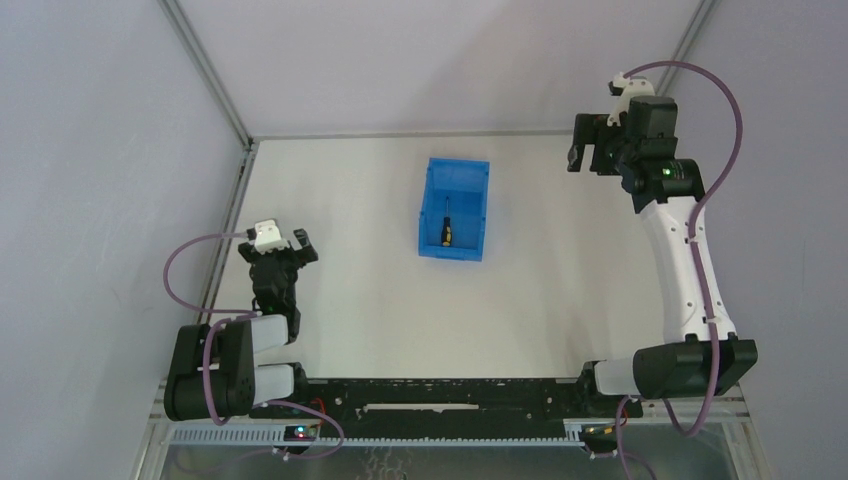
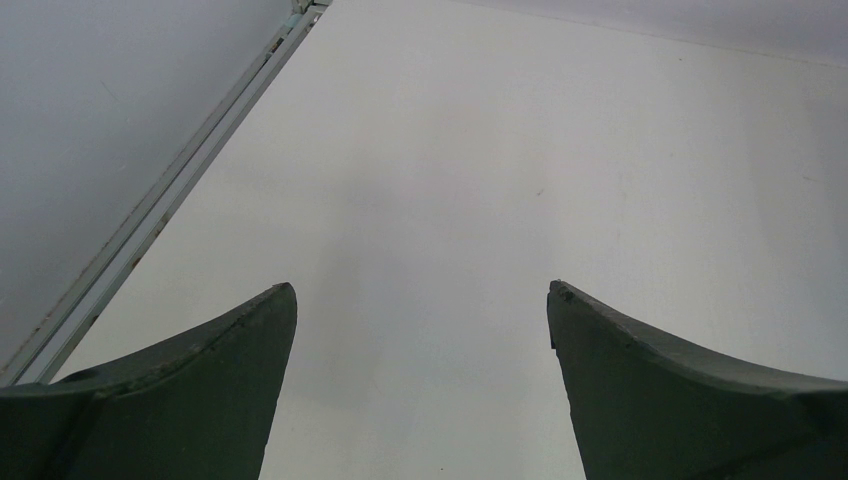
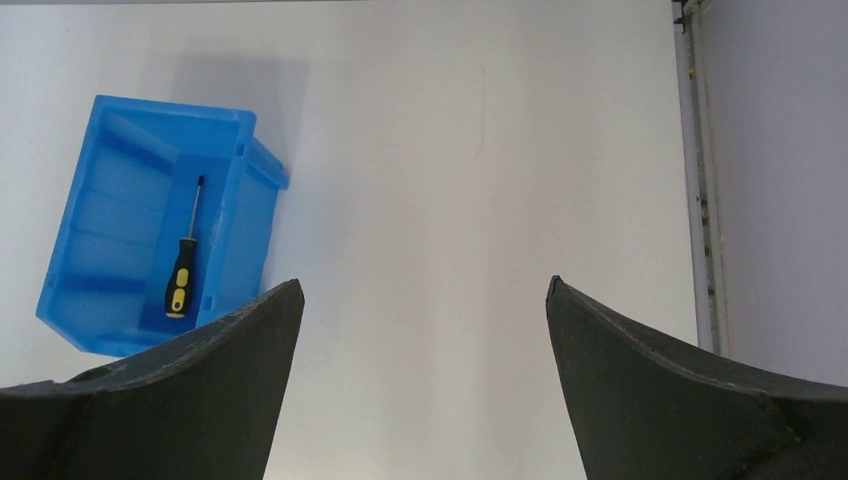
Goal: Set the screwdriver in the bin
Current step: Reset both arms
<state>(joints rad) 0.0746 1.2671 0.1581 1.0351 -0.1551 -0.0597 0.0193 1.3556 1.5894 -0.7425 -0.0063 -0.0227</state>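
Observation:
The blue bin stands on the white table at mid-back. The screwdriver, black and yellow handle with a thin dark shaft, lies flat on the bin's floor. Both also show in the right wrist view, the bin at the left with the screwdriver inside. My right gripper is raised at the far right, well away from the bin, open and empty. My left gripper is at the near left, open and empty, over bare table.
A metal frame rail runs along the table's left edge, close to the left gripper, and shows in the left wrist view. Another rail runs along the right edge. Grey walls enclose the table.

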